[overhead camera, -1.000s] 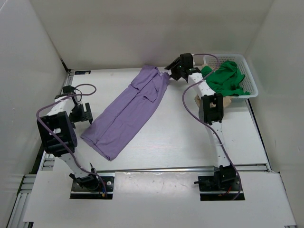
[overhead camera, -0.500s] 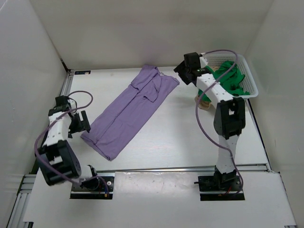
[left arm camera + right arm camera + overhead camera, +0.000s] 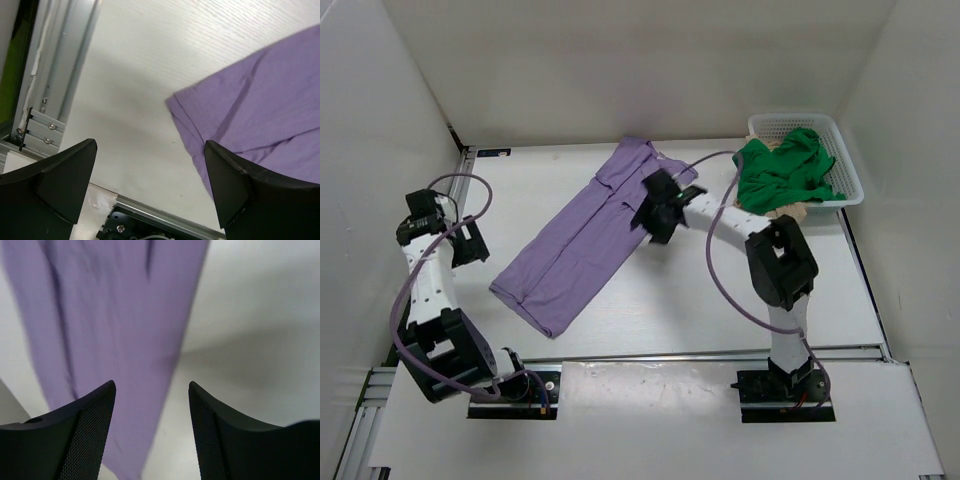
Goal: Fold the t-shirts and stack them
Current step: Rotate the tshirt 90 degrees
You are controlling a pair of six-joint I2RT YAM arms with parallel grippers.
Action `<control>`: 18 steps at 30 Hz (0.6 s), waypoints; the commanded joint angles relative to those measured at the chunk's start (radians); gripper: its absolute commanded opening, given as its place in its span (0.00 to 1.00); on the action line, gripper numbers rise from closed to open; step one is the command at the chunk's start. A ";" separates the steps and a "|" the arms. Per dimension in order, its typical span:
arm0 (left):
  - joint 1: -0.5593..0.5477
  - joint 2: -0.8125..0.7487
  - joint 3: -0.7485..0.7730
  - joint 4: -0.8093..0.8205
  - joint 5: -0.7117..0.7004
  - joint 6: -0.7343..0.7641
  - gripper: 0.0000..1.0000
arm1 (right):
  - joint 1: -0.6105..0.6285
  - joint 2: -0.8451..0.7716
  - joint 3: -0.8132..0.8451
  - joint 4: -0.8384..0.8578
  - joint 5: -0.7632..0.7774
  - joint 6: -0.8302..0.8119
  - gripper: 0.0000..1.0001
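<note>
The left arm (image 3: 425,290) folds steeply up from its base at the near edge. Its left hand (image 3: 468,242) hangs by the counter's (image 3: 700,300) left edge, fingers (image 3: 55,180) spread wide with nothing between them. The right arm (image 3: 780,270) reaches leftward, and its right hand (image 3: 653,218) hangs over the counter's middle, jaws parted and empty.

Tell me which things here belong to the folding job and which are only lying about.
For the job: lavender purple cloth t-shirt, partly folded into a long strip; bright green cloth t-shirt, crumpled; beige tan cloth t-shirt, mostly hidden beneath the green.
Lying about: white plastic mesh basket.
</note>
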 commanded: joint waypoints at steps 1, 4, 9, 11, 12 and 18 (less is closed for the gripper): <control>0.051 -0.076 0.005 0.036 0.029 0.003 1.00 | 0.165 -0.145 -0.099 -0.016 -0.123 0.084 0.64; 0.060 -0.142 -0.063 0.046 0.055 0.003 1.00 | 0.316 -0.179 -0.198 0.027 -0.123 0.200 0.63; 0.060 -0.252 -0.112 0.023 0.086 0.003 1.00 | 0.495 -0.142 -0.321 0.214 -0.123 0.493 0.59; 0.060 -0.275 -0.112 0.006 0.086 0.003 1.00 | 0.538 -0.098 -0.321 0.267 -0.123 0.595 0.59; 0.060 -0.284 -0.103 -0.009 0.086 0.003 1.00 | 0.549 -0.082 -0.321 0.282 -0.123 0.625 0.59; 0.060 -0.294 -0.051 -0.049 0.086 0.003 1.00 | 0.578 0.033 -0.243 0.305 -0.090 0.754 0.58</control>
